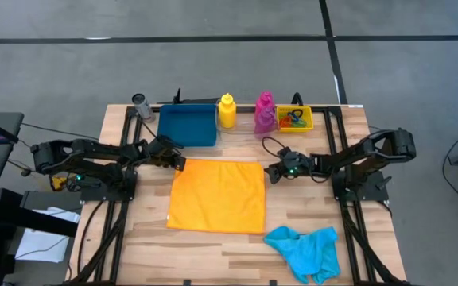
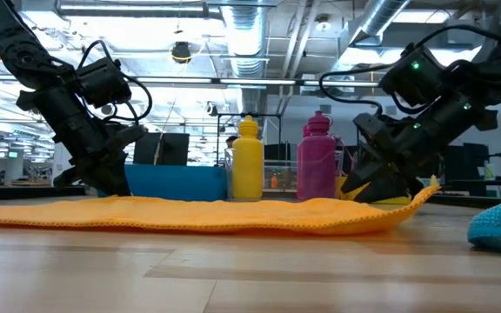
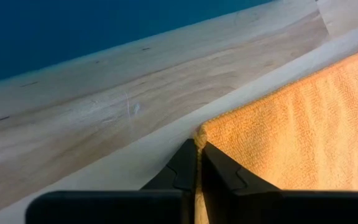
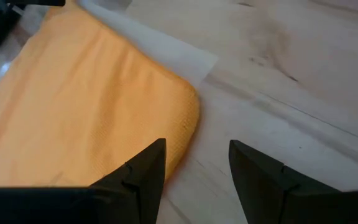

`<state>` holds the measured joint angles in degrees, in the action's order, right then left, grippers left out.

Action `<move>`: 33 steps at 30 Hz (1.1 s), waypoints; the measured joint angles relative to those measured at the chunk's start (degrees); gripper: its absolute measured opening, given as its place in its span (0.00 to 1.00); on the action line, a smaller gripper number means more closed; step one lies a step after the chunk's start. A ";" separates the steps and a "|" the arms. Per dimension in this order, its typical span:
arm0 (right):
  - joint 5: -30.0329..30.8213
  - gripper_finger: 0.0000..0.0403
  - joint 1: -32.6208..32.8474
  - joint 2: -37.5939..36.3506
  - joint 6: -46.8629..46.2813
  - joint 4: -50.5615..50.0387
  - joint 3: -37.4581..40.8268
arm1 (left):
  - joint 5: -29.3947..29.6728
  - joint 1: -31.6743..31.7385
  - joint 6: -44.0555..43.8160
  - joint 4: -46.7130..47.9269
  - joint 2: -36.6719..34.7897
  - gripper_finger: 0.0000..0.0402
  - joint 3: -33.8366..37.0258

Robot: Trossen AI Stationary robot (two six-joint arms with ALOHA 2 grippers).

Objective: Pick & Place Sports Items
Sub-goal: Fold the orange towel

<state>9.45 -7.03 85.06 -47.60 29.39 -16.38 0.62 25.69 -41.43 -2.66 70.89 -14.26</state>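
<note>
two cloths, one orange cloth (image 1: 217,195) and one cyan cloth (image 1: 304,248); left gripper (image 1: 180,163) clenched on the orange corner, right gripper (image 1: 270,171) released beside it.

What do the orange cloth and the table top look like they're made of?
Orange square cloth: soft woven fabric, probably microfibre; the wrist views show a fine ribbed weave, a stitched hem and a matte surface. Table top: pale wood planks with visible grain and seams, smooth, slightly glossy.
</note>
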 joint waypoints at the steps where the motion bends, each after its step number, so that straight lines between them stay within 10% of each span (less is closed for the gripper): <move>1: -0.02 0.42 -0.04 0.00 0.03 0.00 0.00 | 0.00 0.00 0.00 0.00 0.00 0.02 0.00; 33: -6.80 0.42 -1.03 14.01 7.89 16.54 -4.31 | -0.23 -0.02 -1.27 -0.33 0.00 0.01 -0.02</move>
<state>2.65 -8.05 99.07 -39.71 45.93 -20.69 0.39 25.67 -42.70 -2.98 70.89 -14.28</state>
